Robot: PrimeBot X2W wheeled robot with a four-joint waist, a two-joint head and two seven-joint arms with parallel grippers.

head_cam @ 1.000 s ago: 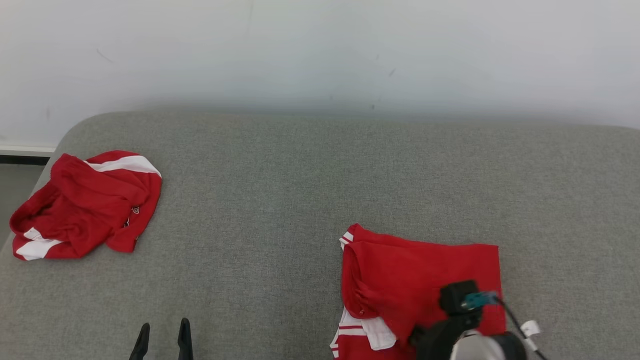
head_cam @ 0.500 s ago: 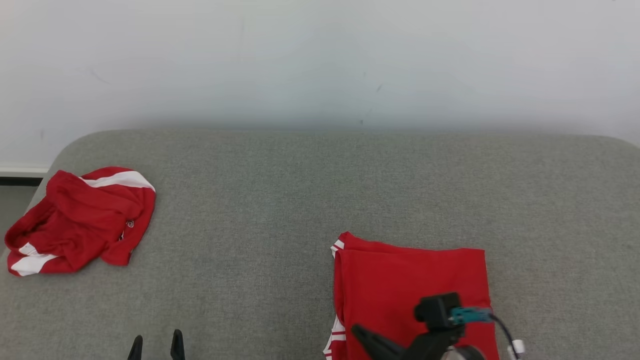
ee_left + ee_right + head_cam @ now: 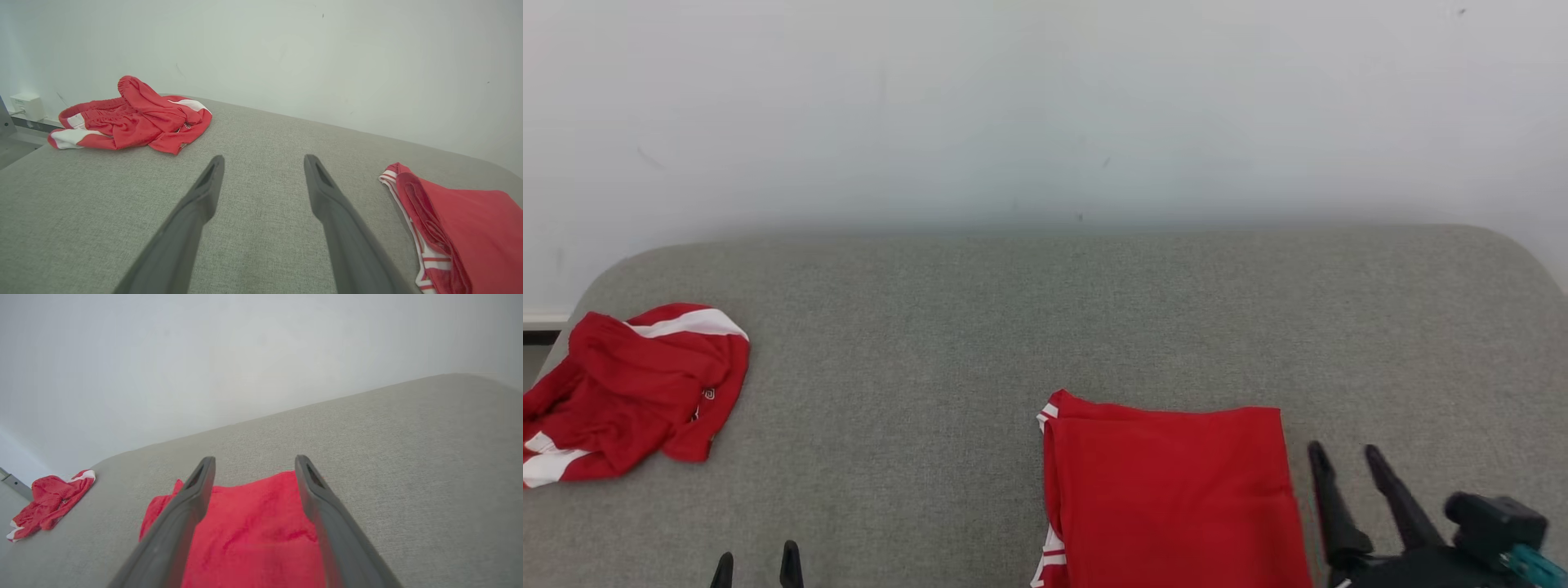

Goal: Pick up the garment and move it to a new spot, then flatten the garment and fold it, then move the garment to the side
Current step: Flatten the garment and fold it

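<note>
Grey cushion point(image 3: 1013, 327) against white wall point(image 3: 1045, 98)

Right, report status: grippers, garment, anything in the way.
Both open, empty: left gripper low left, right gripper just right of folded red garment. It lies flat on grey cushion. Second, crumpled red garment far left, well apart.

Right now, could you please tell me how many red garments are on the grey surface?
2. A folded garment lies front right on the grey surface; a crumpled garment sits at its left edge. Nothing seems hidden.
</note>
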